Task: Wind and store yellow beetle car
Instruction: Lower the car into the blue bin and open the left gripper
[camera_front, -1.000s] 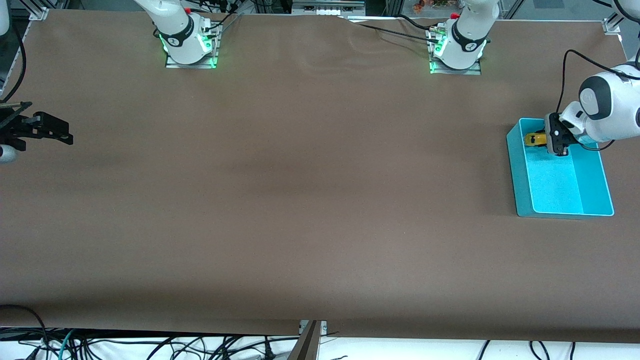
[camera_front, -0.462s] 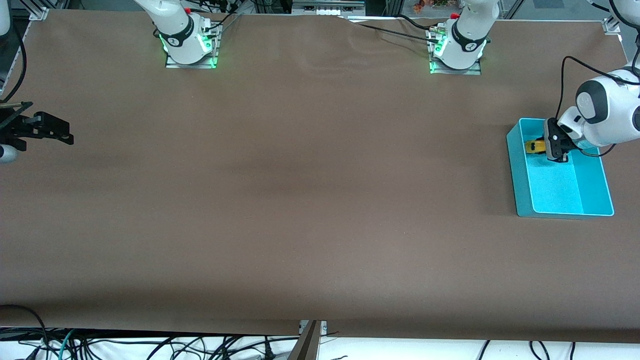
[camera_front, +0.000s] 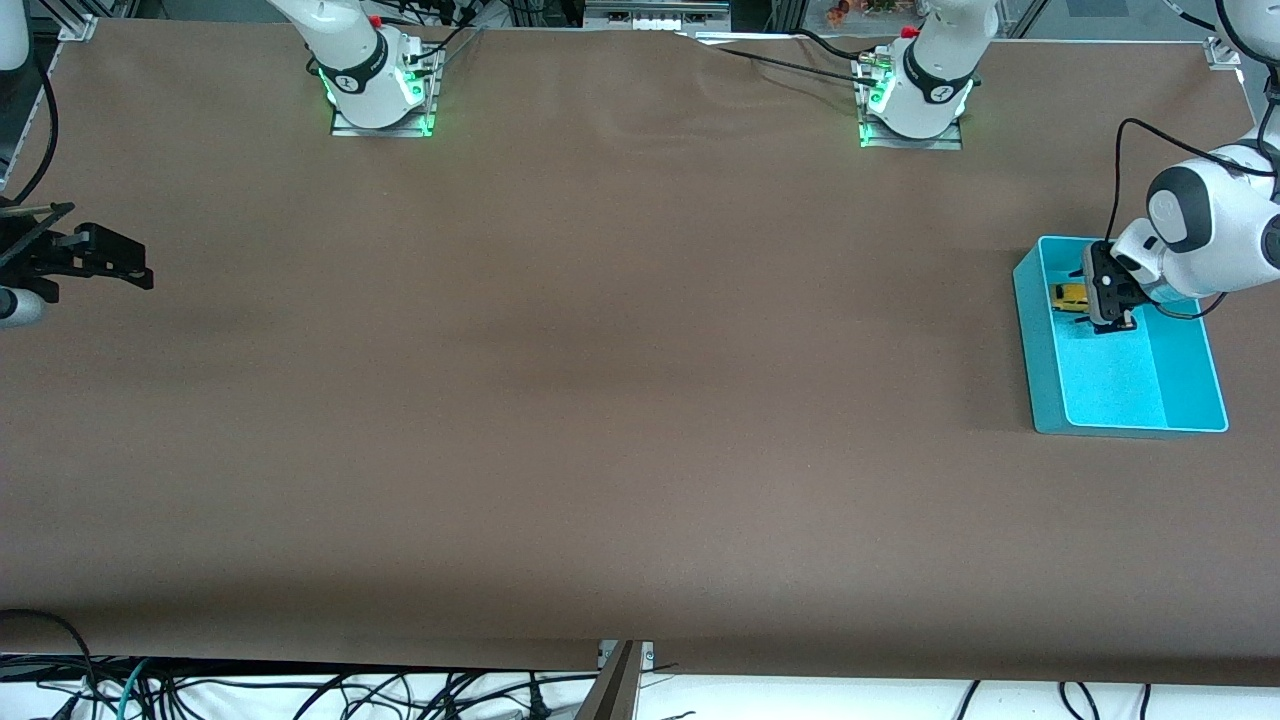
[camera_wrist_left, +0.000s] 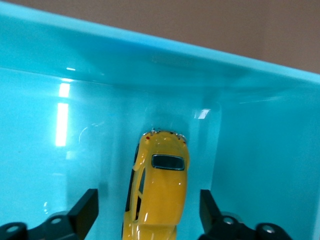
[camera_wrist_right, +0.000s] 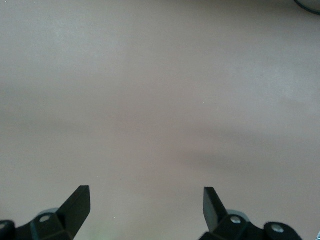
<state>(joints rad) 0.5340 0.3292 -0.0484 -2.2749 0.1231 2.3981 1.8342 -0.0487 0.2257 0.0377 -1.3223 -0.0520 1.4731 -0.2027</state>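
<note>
Brown cloth covered the table (camera_front: 600, 400) in the front view, with the bases of two other arms standing along its farthest edge from the camera. Cyan bin (camera_front: 1040, 350) sat at the left arm's end of the table, a long open tray with a paler floor. Yellow beetle car (camera_front: 1069, 296) lay inside the bin, in the end of it farther from the camera, close to the bin's wall. Left gripper (camera_front: 1108, 300) hung low within the bin, just beside the car, its white wrist reaching in from the table's end. Right gripper (camera_front: 100, 265) waited over bare cloth at the right arm's end of the table, dark fingers pointing down at the table. Left wrist view: the car (camera_wrist_left: 157, 192) rested on the bin's glossy floor (camera_wrist_left: 75, 150), roof up (dark window showing), with one end just short of the bin's wall; the left gripper (camera_wrist_left: 149, 217) stood spread, its fingers (camera_wrist_left: 85, 210) on either flank of the car and clear of its body, a strip of cyan visible on each side. Right wrist view: the right gripper (camera_wrist_right: 146, 205) stood spread wide over plain brown cloth (camera_wrist_right: 160, 100), with nothing between its fingers (camera_wrist_right: 77, 202).
</note>
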